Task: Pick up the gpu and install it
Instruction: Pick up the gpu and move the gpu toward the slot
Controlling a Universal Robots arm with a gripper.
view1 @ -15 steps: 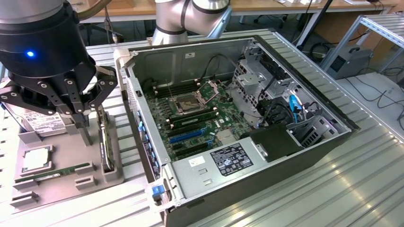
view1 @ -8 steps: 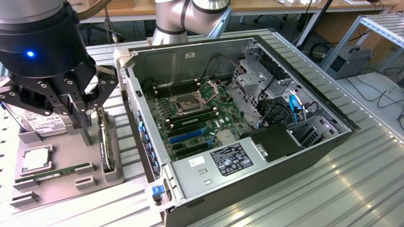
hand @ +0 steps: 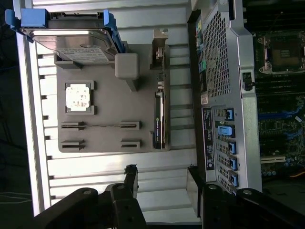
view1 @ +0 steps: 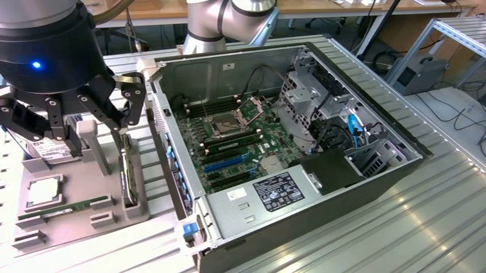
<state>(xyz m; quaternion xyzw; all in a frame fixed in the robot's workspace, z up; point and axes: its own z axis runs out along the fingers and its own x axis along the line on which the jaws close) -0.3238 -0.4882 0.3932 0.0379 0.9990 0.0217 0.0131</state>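
Note:
The gpu (hand: pixel 159 119) stands on its edge in a slot along one side of the grey parts holder (hand: pixel 109 95), with its pale metal bracket at the end nearer the grey post. In the exterior view the gpu (view1: pixel 128 173) is a thin dark card on the holder, along its edge nearest the computer case. My gripper (view1: pixel 93 132) hangs above the holder, over the card's end away from the bracket. Seen from the wrist, the gripper (hand: pixel 162 175) is open, its fingers (hand: pixel 131 174) spread either side of the card's line and well above it. Nothing is between them.
The open computer case (view1: pixel 304 187) lies at the exterior view's right, motherboard (view1: pixel 235 142) exposed. The holder also carries a hard drive (hand: pixel 78 40) in a blue caddy, a processor (hand: pixel 78 97) and a memory stick (hand: pixel 100 125). Everything sits on a slatted metal table (view1: pixel 425 216).

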